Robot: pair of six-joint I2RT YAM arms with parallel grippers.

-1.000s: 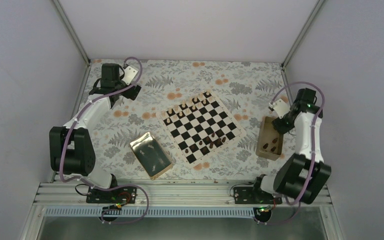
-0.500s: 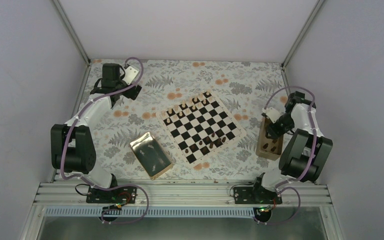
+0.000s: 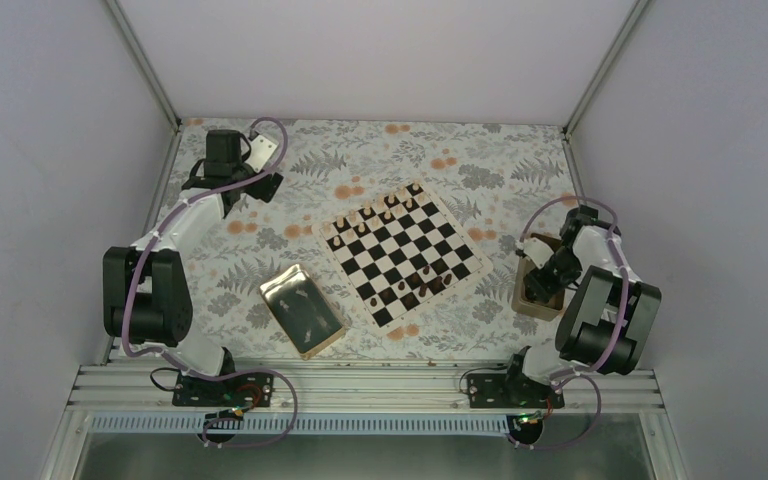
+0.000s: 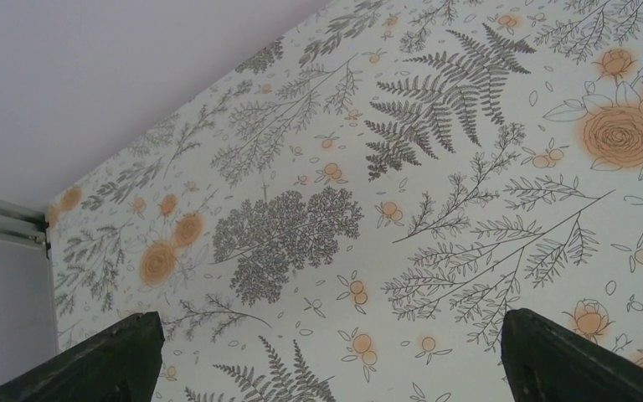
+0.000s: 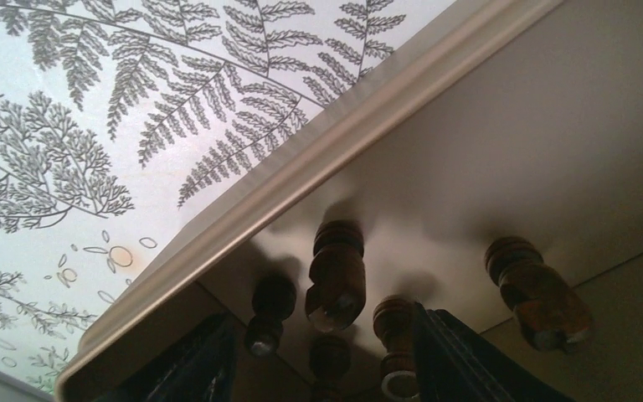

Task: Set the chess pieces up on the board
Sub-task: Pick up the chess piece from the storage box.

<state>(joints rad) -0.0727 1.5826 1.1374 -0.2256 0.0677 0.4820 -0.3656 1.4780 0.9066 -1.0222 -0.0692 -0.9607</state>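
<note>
- Covering the whole work surface is a white tablecloth [image 3: 380,150] printed with grey ferns and orange roses. Pale lilac walls [image 3: 40,200] close it in on three sides, and a ribbed aluminium rail [image 3: 360,385] runs along the near edge.
- A square black-and-cream chessboard [image 3: 407,247] with a pale wooden rim lies at an angle near the middle of the cloth.
- A shiny gold rectangular tray [image 3: 295,290] sits near-left of the chessboard, apart from it. The few specks in it are too small to name.
- A small tan open box [image 3: 520,295] stands right of the chessboard, half hidden under the right arm.
- The left gripper [image 4: 331,343] hovers over bare cloth at the far left corner. Its fingers are spread wide with nothing between them.
- The right gripper [image 5: 326,368] is down inside the box with its fingers apart. Their tips are in view, but contact cannot be told.
- Dark brown wooden chess pieces [image 5: 335,276] rest on the box floor, several of them between those fingers. Others [image 3: 425,280] stand along two opposite edges of the chessboard, cream ones along one and dark brown ones near the other.
</note>
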